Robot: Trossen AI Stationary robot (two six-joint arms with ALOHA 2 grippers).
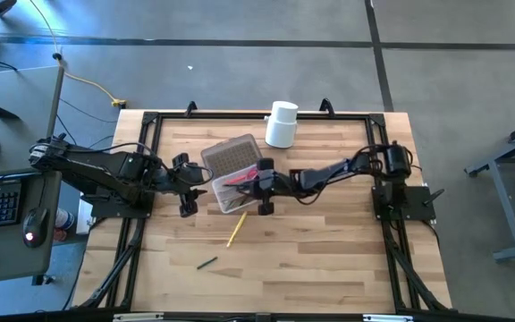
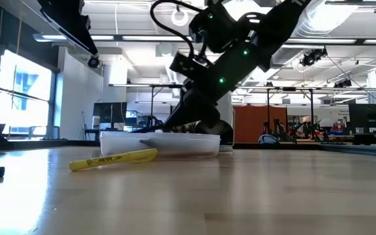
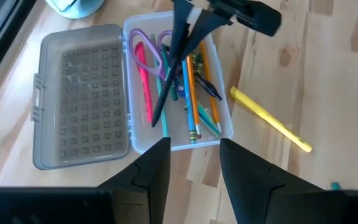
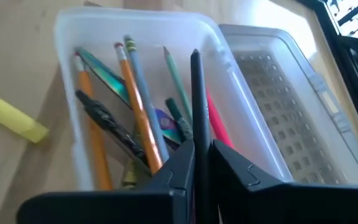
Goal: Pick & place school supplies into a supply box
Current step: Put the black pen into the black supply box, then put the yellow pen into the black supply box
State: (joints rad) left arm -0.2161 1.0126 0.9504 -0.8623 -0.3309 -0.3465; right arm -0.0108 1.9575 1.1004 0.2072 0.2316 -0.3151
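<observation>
The clear supply box lies mid-table with its grey lid folded open flat on the wood. Inside lie pencils, pens, a pink marker and purple-handled scissors. My right gripper hangs over the box's right side, shut on a black pen that slants down over the box. My left gripper hovers open at the box's left end with nothing between its fingers. A yellow highlighter and a dark green pen lie on the table nearer the front edge. My right gripper pinches the black pen between its two fingers at the pen's upper part; the end behind that is hidden by the fingers. The pen runs on along the fingers and slants down from the table's right. Its lower end is above the supplies in the box.
A white cylindrical container stands behind the box near the far edge. A black frame runs around the tabletop. Bare wood lies at the front and right of the highlighter.
</observation>
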